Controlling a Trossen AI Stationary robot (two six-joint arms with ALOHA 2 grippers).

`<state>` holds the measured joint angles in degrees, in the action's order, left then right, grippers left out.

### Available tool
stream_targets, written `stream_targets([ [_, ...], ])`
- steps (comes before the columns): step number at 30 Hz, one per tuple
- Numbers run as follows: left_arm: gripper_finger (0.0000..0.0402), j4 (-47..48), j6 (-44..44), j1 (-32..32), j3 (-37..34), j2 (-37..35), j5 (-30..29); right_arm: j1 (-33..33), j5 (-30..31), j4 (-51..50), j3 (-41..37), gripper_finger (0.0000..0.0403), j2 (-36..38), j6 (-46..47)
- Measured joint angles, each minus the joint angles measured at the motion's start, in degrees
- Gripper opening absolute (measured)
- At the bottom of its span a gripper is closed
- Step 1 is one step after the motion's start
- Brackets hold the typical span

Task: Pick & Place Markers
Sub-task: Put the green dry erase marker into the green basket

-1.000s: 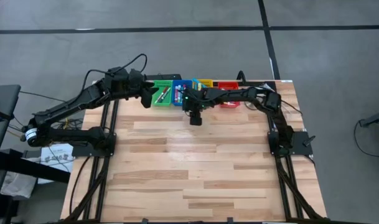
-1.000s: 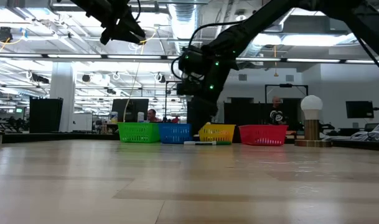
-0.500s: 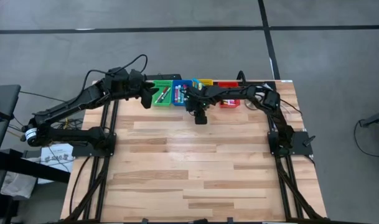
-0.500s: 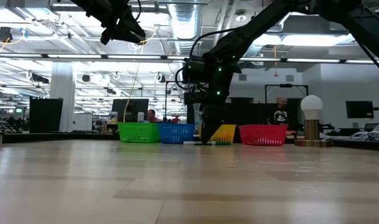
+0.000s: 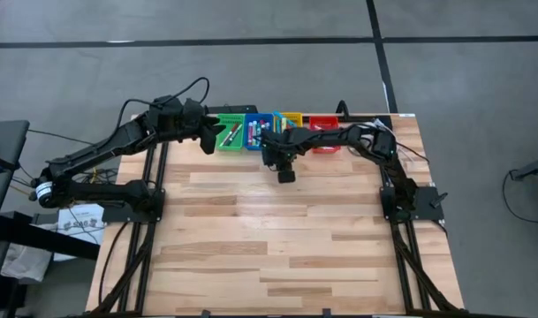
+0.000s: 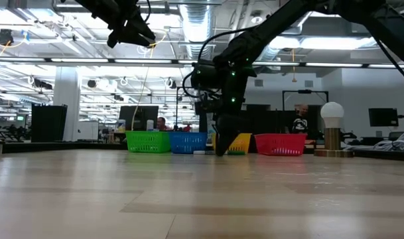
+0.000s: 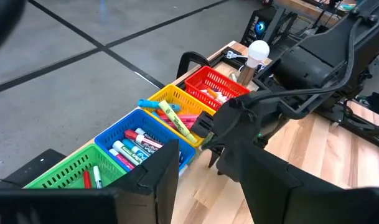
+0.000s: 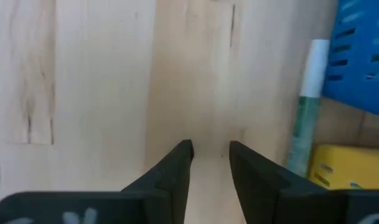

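A white and green marker (image 8: 303,111) lies flat on the table against the front of the blue bin (image 8: 360,56) and the yellow bin (image 8: 338,168). My right gripper (image 8: 211,149) points steeply down just beside it, with its fingertips low over the wood (image 6: 221,149). Its fingers stand a little apart with nothing between them, and the marker lies outside them. My left gripper (image 7: 208,186) hangs high above the green bin (image 5: 231,135), open, with nothing between its fingers. Several markers lie in the bins (image 7: 136,143).
Four small bins stand in a row at the table's far edge: green (image 7: 71,171), blue (image 7: 139,140), yellow (image 7: 177,112) and red (image 7: 214,87). A white ball-shaped lamp (image 6: 332,113) stands past the red bin. Bare wood (image 5: 277,238) stretches toward the near edge.
My right gripper has come down toward the table in front of the blue and yellow bins and shifted slightly toward the near edge. It has tipped to point more steeply down. In the low view it now stands in front of the lying marker.
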<state>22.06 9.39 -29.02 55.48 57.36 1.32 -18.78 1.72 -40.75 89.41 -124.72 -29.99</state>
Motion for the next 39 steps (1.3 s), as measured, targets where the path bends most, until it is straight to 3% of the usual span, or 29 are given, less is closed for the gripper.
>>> stream_targets([
  [8, 0.0153, 0.0, 1.4, 0.2, 0.0, 0.0, 0.0, 1.9, 3.2, -0.5, 0.3, 0.0076, -0.1, -0.4],
  [21, 0.0153, 0.0, 1.4, 2.8, 0.0, 0.0, 0.0, 2.7, 4.2, -1.9, 7.9, 0.0073, -0.3, -3.2],
  [39, 0.0153, 0.0, 1.4, 3.3, 0.0, 0.0, 0.0, -2.9, 2.7, -2.1, 5.0, 0.0073, -0.3, -4.1],
])
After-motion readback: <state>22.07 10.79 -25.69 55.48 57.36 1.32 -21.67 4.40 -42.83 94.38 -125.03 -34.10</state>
